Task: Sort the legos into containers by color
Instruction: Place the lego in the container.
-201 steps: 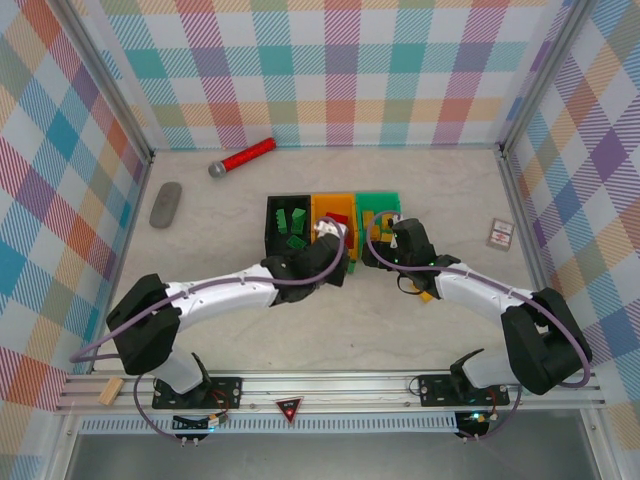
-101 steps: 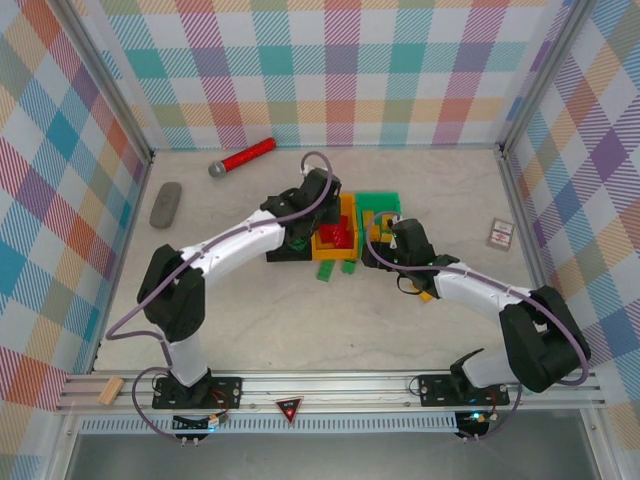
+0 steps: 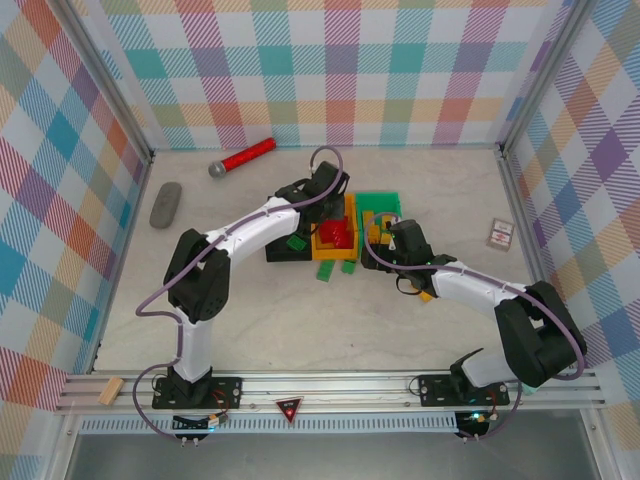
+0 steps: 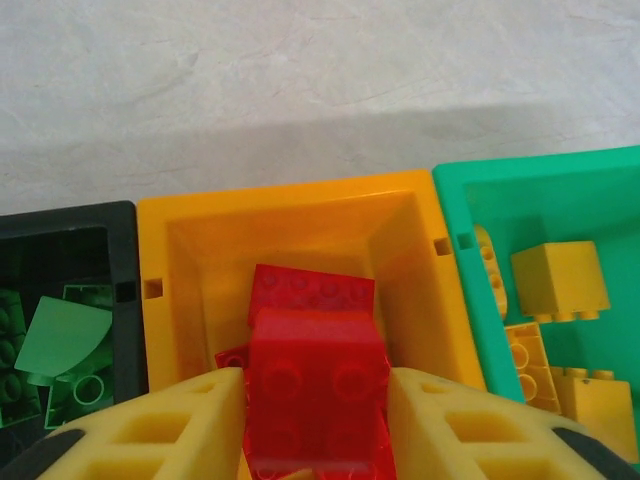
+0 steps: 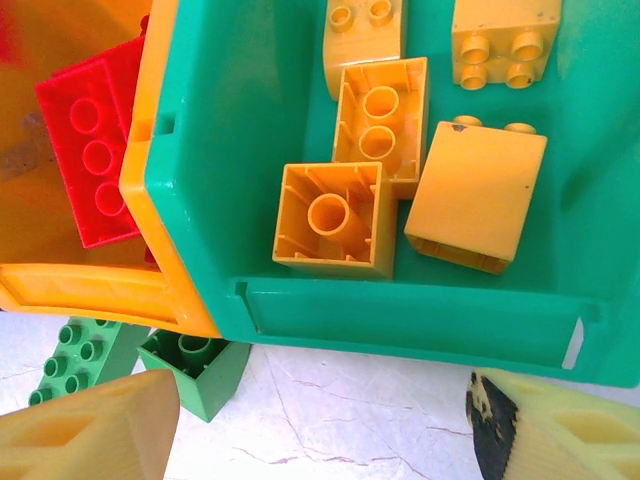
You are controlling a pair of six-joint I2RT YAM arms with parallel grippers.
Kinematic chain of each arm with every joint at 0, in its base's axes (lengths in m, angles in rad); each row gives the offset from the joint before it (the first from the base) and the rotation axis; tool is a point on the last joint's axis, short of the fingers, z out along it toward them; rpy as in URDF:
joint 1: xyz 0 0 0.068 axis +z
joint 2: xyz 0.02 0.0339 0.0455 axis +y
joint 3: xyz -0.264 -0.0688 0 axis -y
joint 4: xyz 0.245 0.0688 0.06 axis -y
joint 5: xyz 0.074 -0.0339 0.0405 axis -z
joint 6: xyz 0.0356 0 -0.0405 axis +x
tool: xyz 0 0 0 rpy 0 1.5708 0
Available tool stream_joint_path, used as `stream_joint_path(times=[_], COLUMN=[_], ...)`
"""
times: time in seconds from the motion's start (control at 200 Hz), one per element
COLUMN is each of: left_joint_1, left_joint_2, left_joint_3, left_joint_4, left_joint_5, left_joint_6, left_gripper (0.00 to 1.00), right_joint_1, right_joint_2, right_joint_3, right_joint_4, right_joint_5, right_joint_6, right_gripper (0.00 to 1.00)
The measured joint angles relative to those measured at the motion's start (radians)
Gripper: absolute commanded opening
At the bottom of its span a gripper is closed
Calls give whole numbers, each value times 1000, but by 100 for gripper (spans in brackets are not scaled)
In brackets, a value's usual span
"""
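left claw (image 4: 315, 410) straddles red lego (image 4: 318, 365) over orange bin (image 4: 290, 195)

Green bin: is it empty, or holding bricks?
Not empty. Several yellow-orange bricks lie inside the green bin, two of them with their hollow undersides up.

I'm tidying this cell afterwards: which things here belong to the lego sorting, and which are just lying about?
Part of the job: black bin, orange bin, green bin; red legos, green legos, yellow legos.
Just lying about: red-handled microphone, grey remote, small card by the right wall.
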Motion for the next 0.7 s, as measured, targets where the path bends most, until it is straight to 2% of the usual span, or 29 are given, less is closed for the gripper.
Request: stream_joint_path(times=[0.09,0.32,0.585,0.695], left_joint_1=[0,0,0,0], left_joint_2=[0,-18,-201,-303], left_joint_3=[0,-36,-285,-425], left_joint_4=[-5,5,102,176], left_joint_5=[-3,-5,44,64], left_joint_6=[8,8,8,4], left_gripper=[56,57,57,55], right_joint_1=[0,0,0,0], right_joint_2=[4,7,7,7], right_joint_3=[0,0,0,0], right_joint_4=[5,12,16,16], right_joint_5=[-10,-23,-22,-15], right_joint_6=[0,4,4,3], right_gripper=[76,76,76,76])
